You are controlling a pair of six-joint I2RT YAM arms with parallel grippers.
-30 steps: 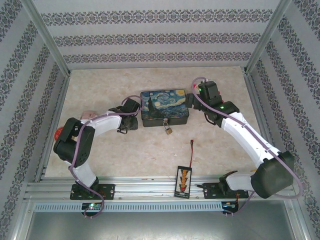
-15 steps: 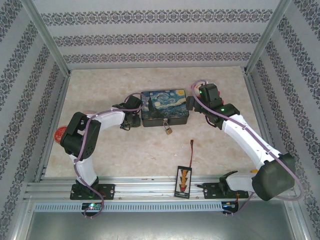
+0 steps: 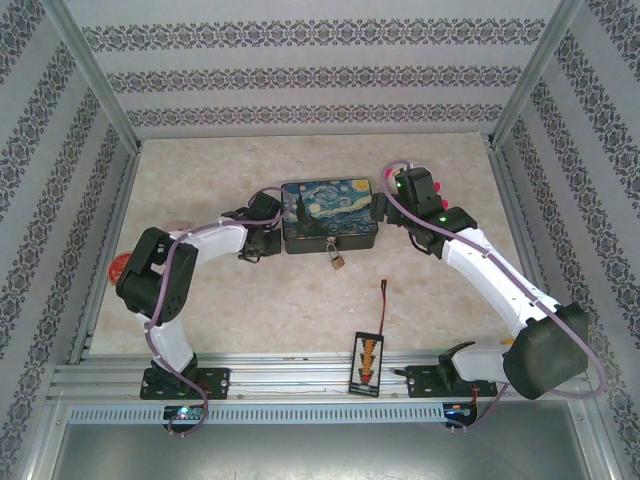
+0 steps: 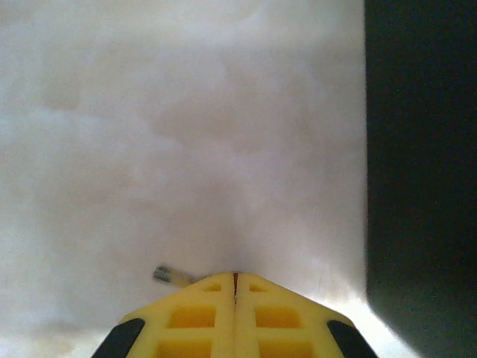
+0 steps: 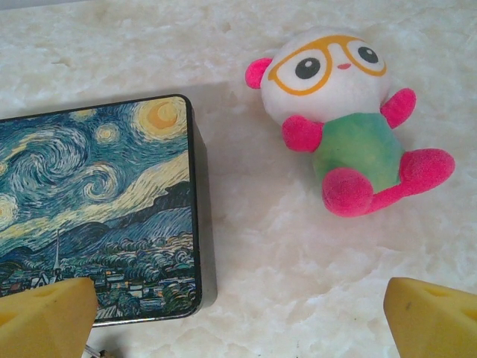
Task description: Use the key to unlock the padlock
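L arm is bent at the elbow and reaches fwd to the left end of the painted box (image 3: 328,212), wrist low over the tabletop (image 3: 250,310). Left hand (image 4: 235,287) has its yellow fingers pressed together, just a thin seam between them. In the left wrist view a small metal stub (image 4: 168,275) pokes out just left of the tips; can't tell if it's the key or whether it's gripped. The box's dark side wall stands close on the right of that view.

R arm stretches in a long arc from its base to the box's right end. Right hand (image 5: 238,321) is spread wide, fingers at opposite bottom corners of the right wrist view w/ nothing between them: one tip over the box lid's near corner, the other over bare tabletop. A plush toy (image 5: 343,112) w/ orange glasses, green body and pink limbs lies just beyond, beside the box.

The padlock (image 3: 337,260) hangs at the box's front side, mid-length, resting on the tabletop. It sits between the two hands, nearer the arm bases than both, touching neither.
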